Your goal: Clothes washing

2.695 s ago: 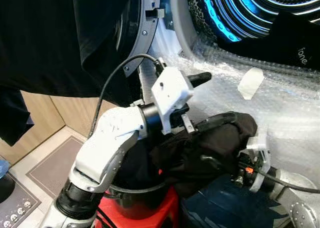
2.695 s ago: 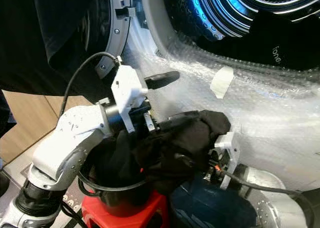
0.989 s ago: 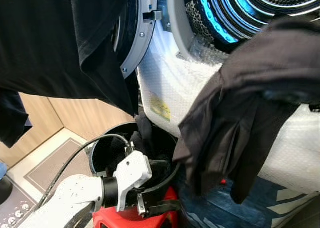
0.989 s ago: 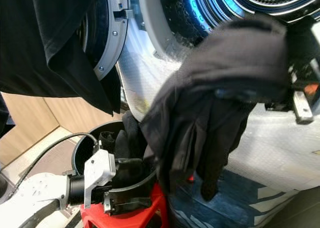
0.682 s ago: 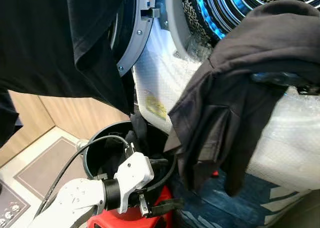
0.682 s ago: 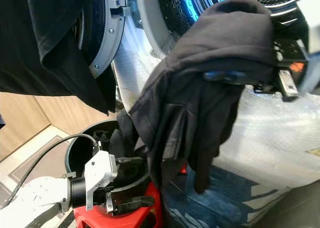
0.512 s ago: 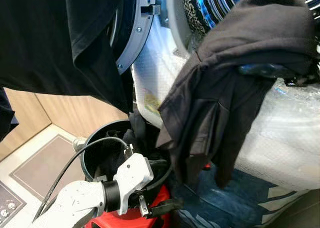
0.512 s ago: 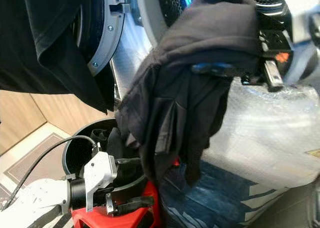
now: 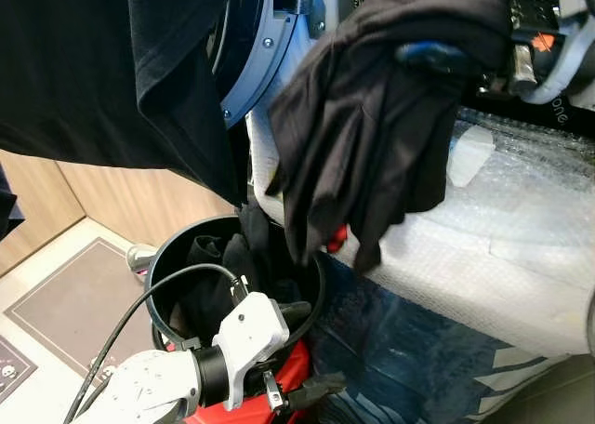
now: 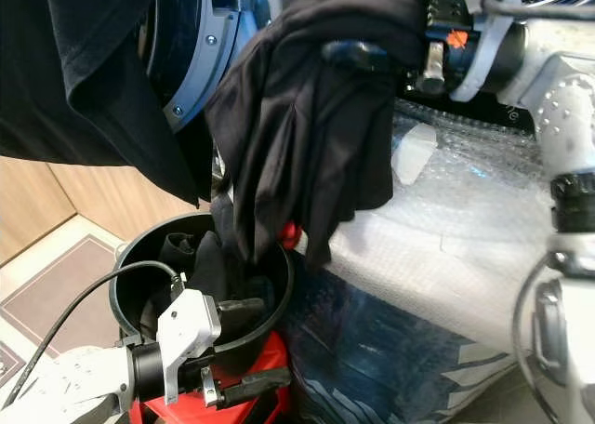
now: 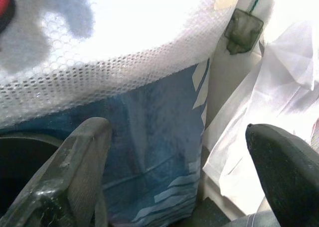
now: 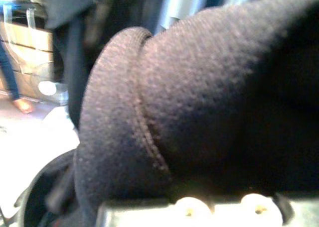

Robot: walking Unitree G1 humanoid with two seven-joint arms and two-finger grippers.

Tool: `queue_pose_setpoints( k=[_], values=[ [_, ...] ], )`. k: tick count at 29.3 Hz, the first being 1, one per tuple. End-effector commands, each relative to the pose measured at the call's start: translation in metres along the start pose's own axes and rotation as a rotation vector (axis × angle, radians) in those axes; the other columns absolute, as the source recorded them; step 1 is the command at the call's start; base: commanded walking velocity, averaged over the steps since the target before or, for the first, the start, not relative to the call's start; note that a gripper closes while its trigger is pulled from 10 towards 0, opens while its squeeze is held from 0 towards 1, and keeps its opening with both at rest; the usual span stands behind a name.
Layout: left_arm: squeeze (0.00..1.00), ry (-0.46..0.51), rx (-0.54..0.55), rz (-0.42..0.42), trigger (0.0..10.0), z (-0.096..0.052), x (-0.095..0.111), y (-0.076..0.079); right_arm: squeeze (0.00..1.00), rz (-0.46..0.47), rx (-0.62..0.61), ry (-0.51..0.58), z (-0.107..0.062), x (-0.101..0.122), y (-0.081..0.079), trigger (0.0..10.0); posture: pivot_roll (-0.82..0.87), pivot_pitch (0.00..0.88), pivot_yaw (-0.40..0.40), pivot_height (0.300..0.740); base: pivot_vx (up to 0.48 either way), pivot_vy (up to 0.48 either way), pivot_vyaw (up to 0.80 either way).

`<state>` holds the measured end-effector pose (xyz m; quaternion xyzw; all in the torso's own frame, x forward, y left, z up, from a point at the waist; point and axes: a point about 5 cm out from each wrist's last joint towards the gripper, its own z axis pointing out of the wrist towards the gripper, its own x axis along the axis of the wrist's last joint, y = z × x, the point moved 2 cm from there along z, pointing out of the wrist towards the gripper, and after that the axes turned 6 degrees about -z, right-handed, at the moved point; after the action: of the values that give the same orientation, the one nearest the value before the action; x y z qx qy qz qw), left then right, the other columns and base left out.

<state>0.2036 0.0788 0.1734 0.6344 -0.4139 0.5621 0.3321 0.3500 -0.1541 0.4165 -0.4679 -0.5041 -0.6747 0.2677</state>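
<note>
hanging garment: a black garment (image 9: 102, 71) hangs at the far left, covering part of the washer door (image 9: 256, 66)
left gripper: the left gripper (image 9: 302, 348) sits low at the near rim of the bucket; its two black fingers (image 11: 75, 172) stand wide apart with nothing between them; the wrist view looks past them at blue fabric (image 11: 149, 152) and bubble wrap (image 11: 114, 48)
bucket: a black bucket (image 10: 130, 257) stands on a red stool (image 10: 270, 368) below the washer door; dark clothes (image 10: 200, 266) lie inside it
held garment: a black garment (image 10: 307, 126) hangs above the bucket's right side and in front of the washer opening, its lower ends near the rim; whether they touch it i cannot tell
right gripper: the right gripper (image 10: 372, 54) is raised at the top, clamped on the upper fold of the held garment; the cloth (image 12: 199, 112) drapes over its fingers in the wrist view
washer front: bubble wrap (image 9: 521, 229) covers the front to the right, with a strip of tape (image 9: 468, 156) on it
</note>
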Motion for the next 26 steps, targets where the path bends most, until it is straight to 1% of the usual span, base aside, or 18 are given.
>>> queue_pose_setpoints(
  k=[1,4,6,8,11,12,13,14,15,16,17,18,19,20,21,23,25,26],
  values=[
    [0.00,0.002,-0.021,0.003,10.0,0.002,0.002,0.007,0.00,-0.050,-0.108,-0.016,0.000,0.010,0.013,10.0,0.00,0.157,-0.109,0.740,0.000,0.000,0.00],
    [0.00,0.003,-0.017,0.002,10.0,0.002,0.002,0.006,0.00,-0.052,-0.275,-0.058,-0.002,0.007,0.033,10.0,0.00,0.155,-0.111,0.740,0.000,0.000,0.00],
    [0.00,0.003,-0.015,0.002,10.0,0.001,0.002,0.006,0.00,-0.058,-0.331,-0.076,-0.005,0.006,0.039,10.0,0.00,0.154,-0.111,0.740,0.000,0.000,0.00],
    [0.00,0.003,-0.013,0.003,10.0,0.001,0.002,0.006,0.00,-0.060,-0.359,-0.088,-0.006,0.005,0.042,10.0,0.00,0.153,-0.112,0.740,0.000,0.000,0.00],
    [0.00,0.004,-0.010,0.003,10.0,0.002,0.002,0.006,0.00,-0.070,-0.527,-0.148,-0.015,0.000,0.058,10.0,0.00,0.149,-0.112,0.740,0.000,0.000,0.00],
    [0.00,0.004,-0.010,0.003,10.0,0.002,0.002,0.007,0.00,-0.068,-0.561,-0.158,-0.016,0.000,0.060,10.0,0.00,0.149,-0.112,0.740,0.000,0.000,0.00],
    [0.00,0.004,-0.010,0.003,10.0,0.002,0.002,0.007,0.00,-0.068,-0.561,-0.158,-0.016,0.000,0.060,10.0,0.00,0.149,-0.112,0.740,0.000,0.000,0.00],
    [0.00,0.005,-0.010,0.002,10.0,0.002,0.002,0.007,0.00,-0.075,-0.680,-0.174,-0.022,0.001,0.069,10.0,0.00,0.146,-0.112,0.740,0.000,0.000,0.00],
    [0.00,0.005,-0.010,0.001,10.0,0.002,0.002,0.007,0.00,-0.085,-0.759,-0.172,-0.026,0.004,0.075,10.0,0.00,0.145,-0.112,0.740,0.000,0.000,0.00],
    [0.00,0.005,-0.010,0.000,10.0,0.002,0.002,0.008,0.00,-0.092,-0.845,-0.150,-0.031,0.011,0.081,10.0,0.00,0.142,-0.114,0.740,0.000,0.000,0.00],
    [0.00,0.005,-0.010,-0.001,10.0,0.003,0.003,0.008,0.00,-0.095,-0.899,-0.133,-0.034,0.015,0.084,10.0,0.00,0.142,-0.114,0.740,0.000,0.000,0.00],
    [0.00,0.005,-0.010,-0.001,10.0,0.003,0.003,0.008,0.00,-0.095,-0.899,-0.133,-0.034,0.015,0.084,10.0,0.00,0.142,-0.114,0.740,0.000,0.000,0.00],
    [0.00,0.006,-0.010,-0.001,10.0,0.003,0.003,0.008,0.00,-0.101,-0.961,-0.116,-0.039,0.020,0.087,10.0,0.00,0.141,-0.115,0.740,0.000,0.000,0.00],
    [0.00,0.009,-0.004,0.001,10.0,0.004,0.003,0.007,0.00,-0.046,-1.130,-0.023,-0.056,0.033,0.095,10.0,0.01,0.136,-0.119,0.740,0.000,0.000,0.00],
    [0.00,0.009,-0.004,0.001,10.0,0.004,0.003,0.007,0.00,-0.046,-1.130,-0.023,-0.056,0.033,0.095,10.0,0.01,0.136,-0.119,0.740,0.000,0.000,0.00],
    [0.00,0.011,0.001,0.003,10.0,0.004,0.004,0.006,0.00,-0.033,-1.263,0.023,-0.071,0.041,0.099,10.0,0.02,0.131,-0.122,0.740,0.000,0.000,0.00],
    [0.00,0.014,0.005,0.005,10.0,0.003,0.005,0.006,0.00,-0.016,-1.340,0.070,-0.081,0.048,0.101,10.0,0.02,0.129,-0.123,0.740,0.000,0.000,0.00],
    [0.00,0.015,0.007,0.006,10.0,0.003,0.005,0.006,0.00,-0.026,-1.374,0.083,-0.085,0.052,0.102,10.0,0.02,0.129,-0.123,0.740,0.000,0.000,0.00]
  ],
)
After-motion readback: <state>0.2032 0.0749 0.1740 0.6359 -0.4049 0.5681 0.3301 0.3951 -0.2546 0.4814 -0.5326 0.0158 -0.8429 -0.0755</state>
